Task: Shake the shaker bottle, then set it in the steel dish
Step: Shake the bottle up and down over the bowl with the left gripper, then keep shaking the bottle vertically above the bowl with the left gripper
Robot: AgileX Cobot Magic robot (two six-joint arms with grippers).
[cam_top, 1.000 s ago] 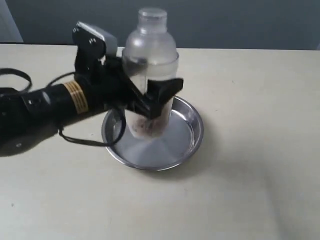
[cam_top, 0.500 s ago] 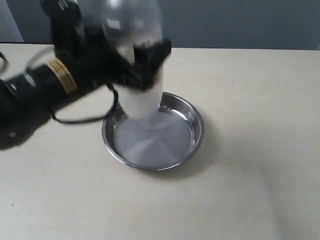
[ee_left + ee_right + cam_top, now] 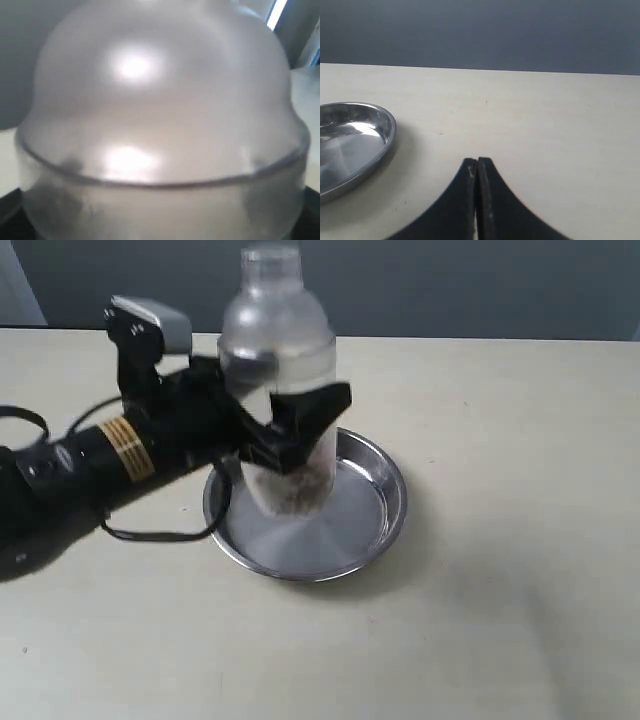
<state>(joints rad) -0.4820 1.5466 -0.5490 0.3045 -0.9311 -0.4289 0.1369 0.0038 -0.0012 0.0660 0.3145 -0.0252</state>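
Note:
The shaker bottle (image 3: 277, 350) is clear with a domed frosted top and small cap, and brown granules lie near its base. It hangs upright above the left part of the steel dish (image 3: 385, 475). My left gripper (image 3: 290, 430) reaches in from the left and is shut on the bottle's body. In the left wrist view the frosted dome (image 3: 160, 100) fills most of the picture, and the black jaws show at both lower corners. My right gripper (image 3: 477, 162) is shut, empty, low over the table to the right of the dish (image 3: 385, 125); the exterior view leaves it out.
The beige table (image 3: 520, 540) stretches out around the dish. A black cable (image 3: 150, 530) hangs in a loop from the left arm in front of the dish's left edge. A dark wall (image 3: 450, 280) runs behind the table's far edge.
The left gripper swung the bottle up and left, blurred with motion, then brought it back down over the dish. The granules have settled low again. The dish has stayed put.

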